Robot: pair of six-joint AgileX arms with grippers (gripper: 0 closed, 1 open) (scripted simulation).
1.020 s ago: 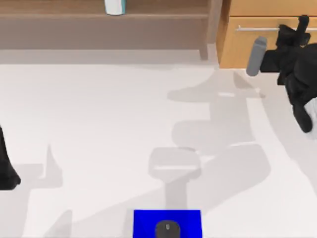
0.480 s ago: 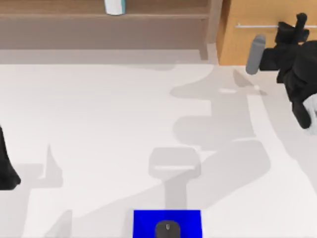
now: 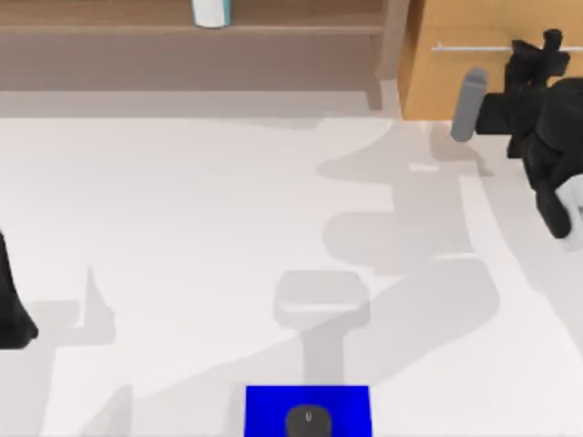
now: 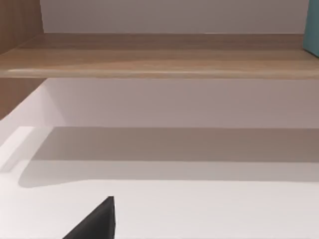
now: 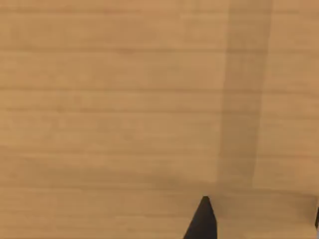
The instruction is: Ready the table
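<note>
Starting at the bottom edge of the top view, a blue mat (image 3: 264, 405) lies on the white table (image 3: 182, 209) with a black mouse (image 3: 308, 421) resting on it. The table runs across nearly the whole frame, and nothing else stands on its open middle.

At the far left edge the left arm (image 3: 11, 309) is parked. I cannot tell whether the left gripper (image 4: 99, 224) is open or closed.

Toward the upper right, the right gripper (image 3: 547, 50) is up against the front of the orange drawer cabinet (image 3: 437, 82), at the right end of the metal handle (image 3: 474, 47). The right wrist view shows its two tips well apart with bare wood between them, so it grips nothing.

What changed in the last second is the drawer. A second ago its front stood out toward the table, with the handle lower in the frame. Now the front looks flush and the handle sits higher, so the drawer appears pushed shut. That step looks finished, and the right arm could probably pull back.

Farthest off, upper left, a brown shelf (image 3: 182, 41) holds a pale container (image 3: 210, 11).
</note>
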